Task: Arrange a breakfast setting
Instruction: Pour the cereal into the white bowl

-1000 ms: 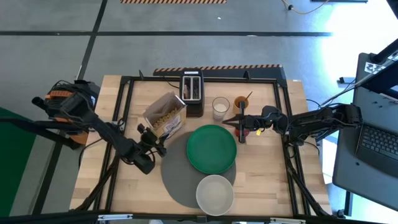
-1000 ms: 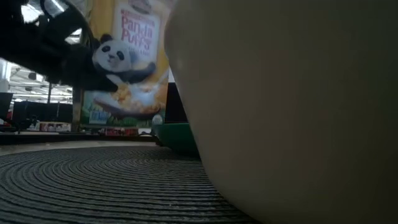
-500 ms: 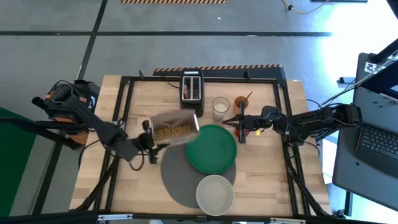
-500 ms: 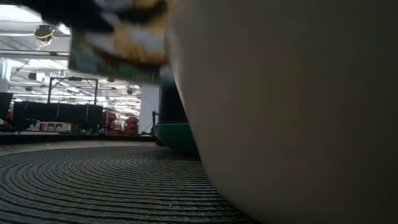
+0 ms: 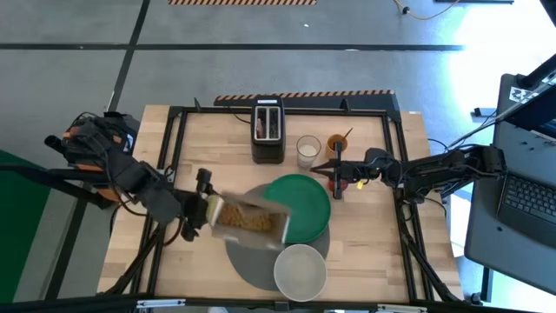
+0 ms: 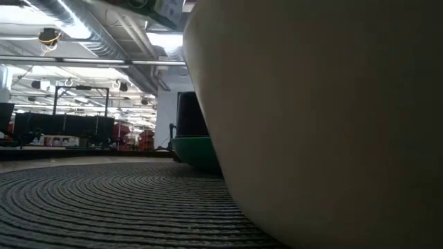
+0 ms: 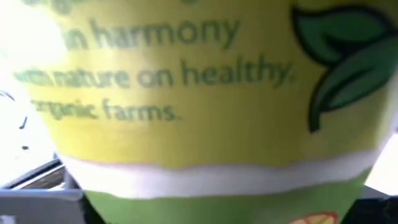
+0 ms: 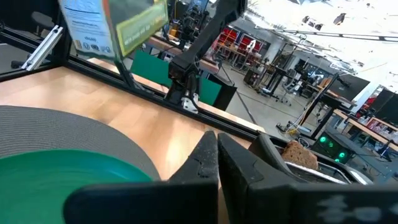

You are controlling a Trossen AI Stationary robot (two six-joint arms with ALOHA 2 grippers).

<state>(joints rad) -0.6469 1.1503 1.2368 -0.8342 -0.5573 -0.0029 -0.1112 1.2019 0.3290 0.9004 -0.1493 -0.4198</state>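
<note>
Over the wooden tabletop (image 5: 373,226), our left fingers (image 5: 201,217) clamp the tipped cereal box (image 5: 248,219); we should centre its mouth above the pale bowl (image 5: 301,271) before pouring. Right fingers (image 5: 337,174) pressed together, empty.

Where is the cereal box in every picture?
High view: cereal box tipped over the grey mat, beside the green plate.
Low view: only its bottom edge, top.
Left wrist view: fills the picture.
Right wrist view: far side, above the mat.
Shared landmark: green plate.

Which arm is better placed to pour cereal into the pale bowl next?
Left: its gripper holds the cereal box tipped over the grey mat, near the bowl. The right gripper sits beyond the green plate.
</note>
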